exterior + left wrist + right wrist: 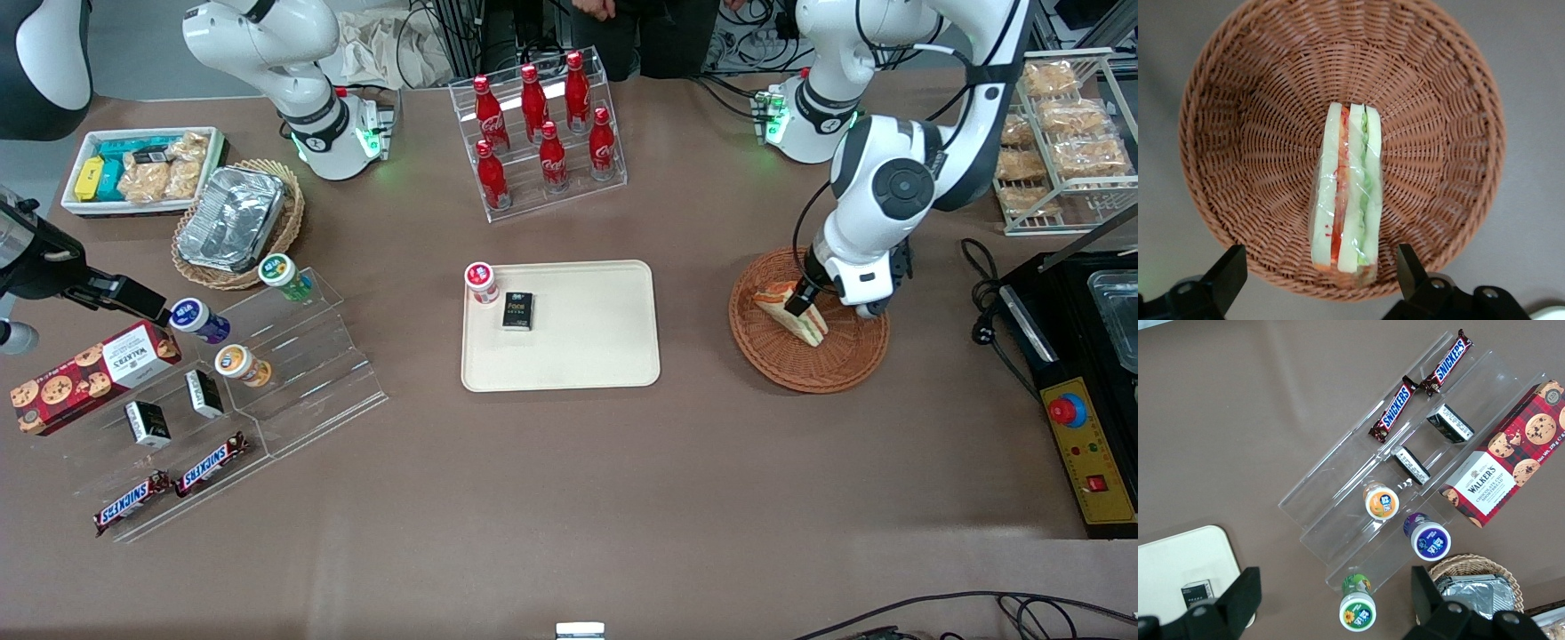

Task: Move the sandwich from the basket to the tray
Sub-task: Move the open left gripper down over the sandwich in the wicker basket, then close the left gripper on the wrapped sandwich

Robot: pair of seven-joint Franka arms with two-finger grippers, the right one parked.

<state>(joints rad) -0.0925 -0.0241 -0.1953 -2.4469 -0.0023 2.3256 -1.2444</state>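
- Left arm's gripper (1318,277) hovers low over the round reddish-brown wicker basket (1431,133), fingers spread wide, gripping nothing.
- Triangular plastic-wrapped wedge sandwich (1346,190) lies in that basket, below the fingertips.
- Cream rectangular plastic tray (578,351) sits well apart, mid-table.

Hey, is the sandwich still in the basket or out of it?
In. The sandwich lies in the basket, wrapped in clear film. The gripper is open above it, not yet around it.
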